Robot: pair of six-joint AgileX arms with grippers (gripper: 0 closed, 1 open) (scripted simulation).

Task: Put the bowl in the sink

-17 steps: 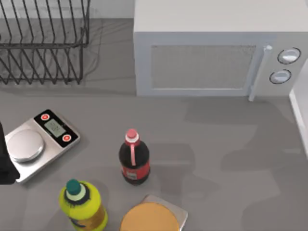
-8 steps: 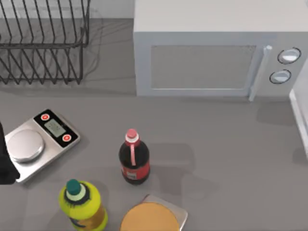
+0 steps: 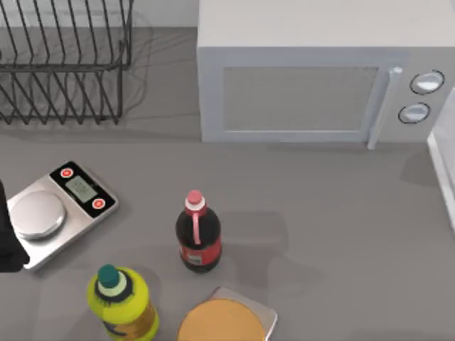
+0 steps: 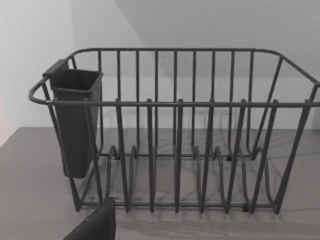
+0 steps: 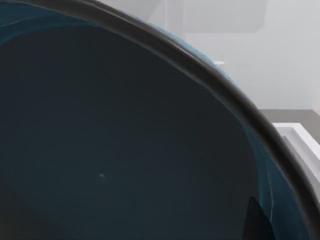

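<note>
The bowl [image 5: 115, 150] sits very close in the right wrist view, showing its dark teal inside, a dark rim and a strip of blue outer wall. One dark finger [image 5: 257, 222] of my right gripper lies against the bowl's inside near the rim, so the gripper is shut on it. Past the rim a white sink edge [image 5: 295, 136] shows. In the top view the sink's white edge [image 3: 444, 167] runs along the right border. My left arm [image 3: 6, 241] is parked at the table's left edge beside the scale.
A wire dish rack [image 3: 64, 64] with a dark cup holder [image 4: 75, 120] stands at the back left, and a microwave [image 3: 313, 78] at the back. A scale [image 3: 60, 209], cola bottle [image 3: 197, 234], yellow bottle [image 3: 121, 302] and orange-tan disc [image 3: 220, 323] occupy the front left.
A soft shadow on the table has drifted from the middle to the right, toward the sink edge. The left arm and the objects on the table have not moved.
</note>
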